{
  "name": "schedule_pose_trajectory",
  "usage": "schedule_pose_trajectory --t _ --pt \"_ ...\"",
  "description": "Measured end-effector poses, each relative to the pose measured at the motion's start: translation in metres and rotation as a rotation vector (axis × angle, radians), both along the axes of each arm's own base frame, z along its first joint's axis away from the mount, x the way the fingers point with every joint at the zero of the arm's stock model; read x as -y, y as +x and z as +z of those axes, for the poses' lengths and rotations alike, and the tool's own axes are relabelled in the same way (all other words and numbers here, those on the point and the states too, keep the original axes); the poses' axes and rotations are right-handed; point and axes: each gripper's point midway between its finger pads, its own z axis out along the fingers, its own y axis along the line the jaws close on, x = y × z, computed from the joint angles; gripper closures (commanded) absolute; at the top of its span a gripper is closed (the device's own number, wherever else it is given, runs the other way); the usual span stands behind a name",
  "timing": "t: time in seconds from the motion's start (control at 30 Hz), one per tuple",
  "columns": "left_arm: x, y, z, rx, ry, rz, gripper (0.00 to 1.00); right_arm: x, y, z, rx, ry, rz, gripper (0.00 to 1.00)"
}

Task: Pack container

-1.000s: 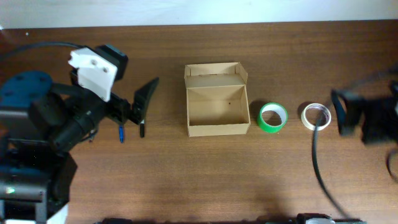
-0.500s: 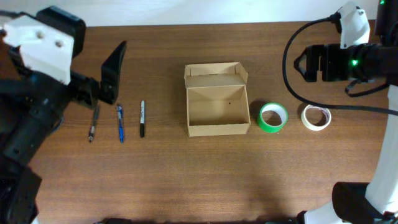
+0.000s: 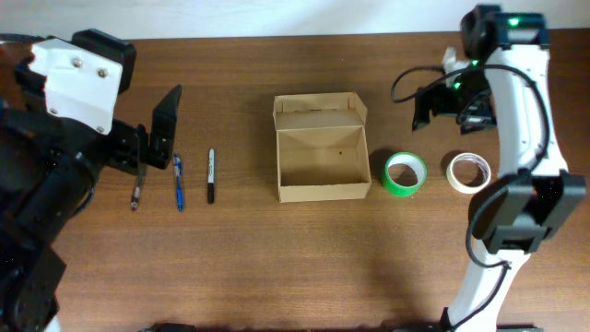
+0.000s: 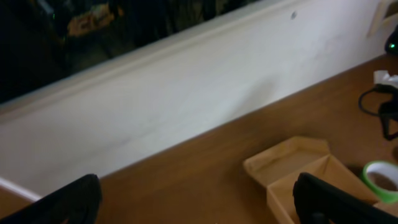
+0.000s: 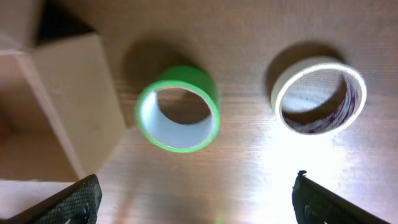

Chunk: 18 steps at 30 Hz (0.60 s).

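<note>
Container (image 3: 323, 162) open and waiting at the middle of the table (image 3: 304, 267), as packing has yet to put a single item inside: its interior shows bare cardboard in the overhead view. The box sits mouth-up, its flap lid folded back toward the far edge of the table, away from the robot. The body's longer side runs left to right across the table, though only slightly longer than its depth.

The right gripper (image 5: 196, 202) hangs in the air above the two rolls to the right of the box, its fingers spread wide and holding nothing. Its wrist camera looks straight down on the green tape roll (image 3: 406, 191), just beside the box's right wall, and on the cream tape roll (image 3: 468, 187), a little farther out. The left gripper (image 4: 198, 199) is likewise spread and empty, raised over the left side of the table near a grey pen (image 3: 138, 184), a blue pen (image 3: 178, 182) and a black marker (image 3: 210, 175), which lie side by side, well apart from the box.

By the look of it, the work is at the reach-for-the-first-item stage. The likely next move is for the right arm to descend on the green roll, the nearer one, straddle its wall, close, lift it clear and carry it over the box's right rim.
</note>
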Motion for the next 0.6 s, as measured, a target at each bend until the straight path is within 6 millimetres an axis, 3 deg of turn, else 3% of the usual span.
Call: schedule_pose_trajectory --t 0.1,0.27,0.43,0.53,0.6 --pt "-0.004 0.01 -0.01 -0.037 0.014 0.028 0.0 0.003 -0.003 -0.002 -0.009 -0.032 0.009 0.04" --pt "-0.005 0.049 -0.04 -0.135 0.033 0.049 0.04 0.001 -0.004 0.002 -0.002 -0.054 0.025 0.06" --pt "-0.002 0.105 -0.102 -0.3 0.058 0.058 0.05 -0.006 -0.005 0.002 -0.005 -0.062 0.046 0.13" --pt "-0.001 0.127 -0.138 -0.394 0.071 0.061 0.05 -0.011 -0.006 0.003 -0.003 -0.065 0.061 0.21" --pt "0.0 0.132 -0.15 -0.422 0.074 0.061 0.05 -0.015 -0.005 0.007 0.011 -0.079 0.064 0.21"
